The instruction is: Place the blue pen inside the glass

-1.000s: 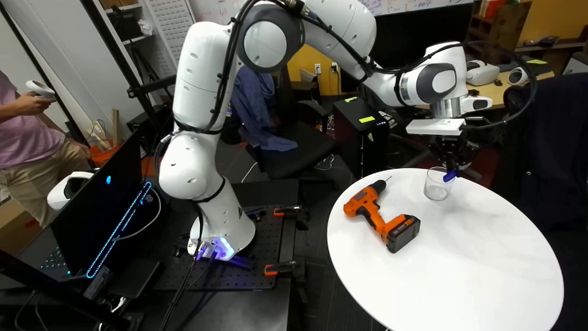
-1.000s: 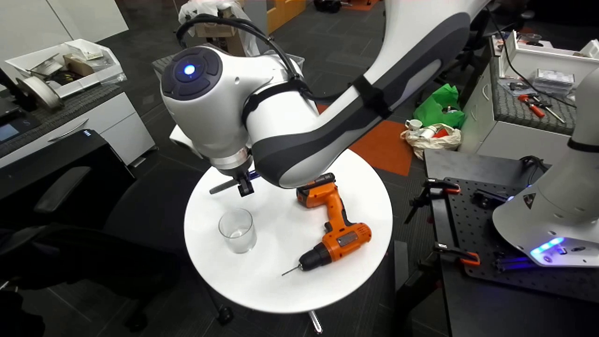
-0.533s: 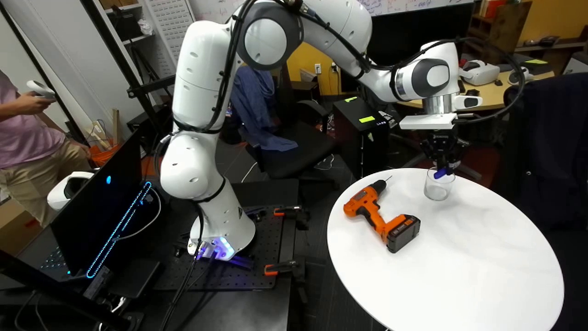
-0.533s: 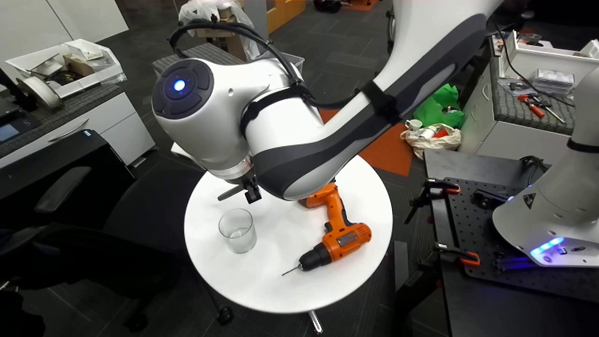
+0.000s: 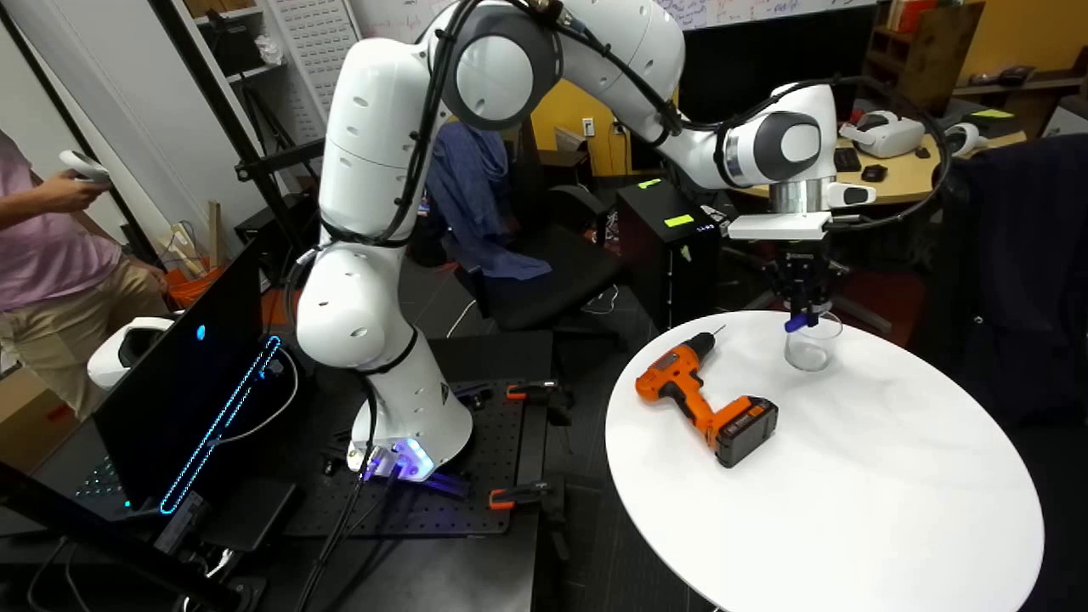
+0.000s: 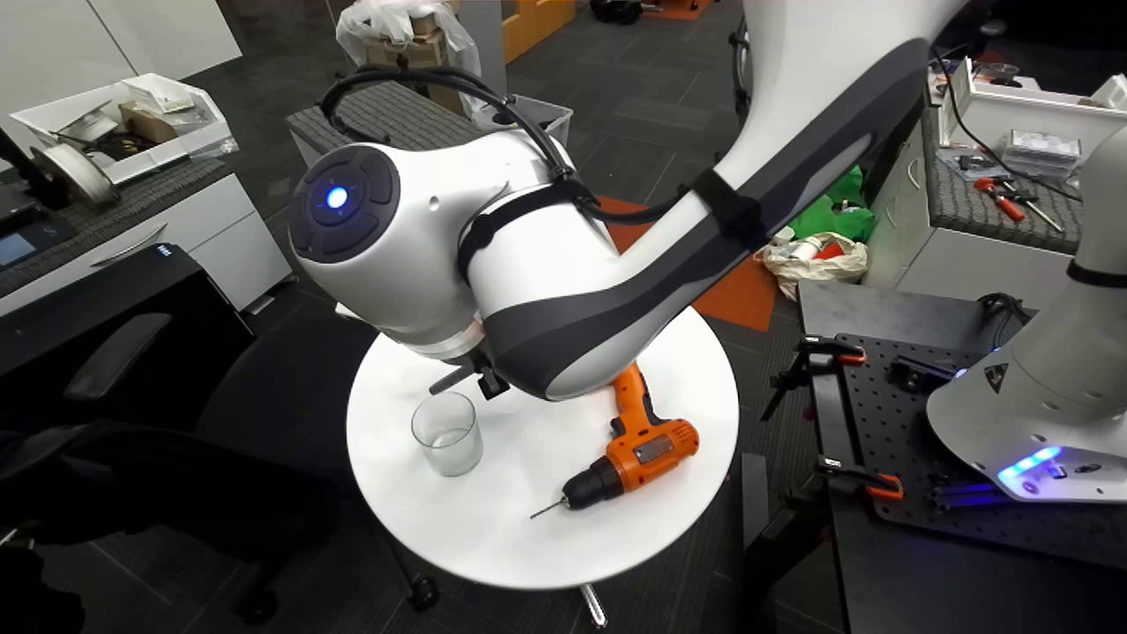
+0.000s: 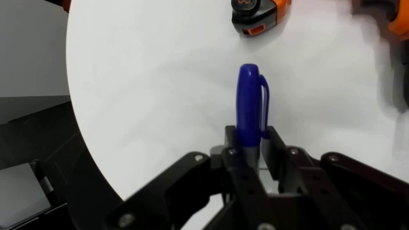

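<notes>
Blue pen [image 7: 248,105] held in the pincer [image 7: 250,137], jaws narrow on it about where cap meets barrel, up off the round white worktop [image 6: 528,546]. Wrist view: long axis runs nearly straight up the frame, blue cap pointing to the top, clip on its right side, grey barrel running down between the jaws. In an exterior view the grey end points to the lower left, near the rim of the glass [image 6: 447,433]; touching or apart, cannot tell. Glass upright at centre left there, orange-and-black drill [image 6: 636,431] lying to its right. In an exterior view, right of frame, the cap [image 5: 797,322] points lower left, overlapping the glass rim. Lettering: small plate [image 6: 653,450] on the drill's side, unreadable; handwriting on the whiteboard [image 5: 722,10] along the top of the frame, too small to make out
</notes>
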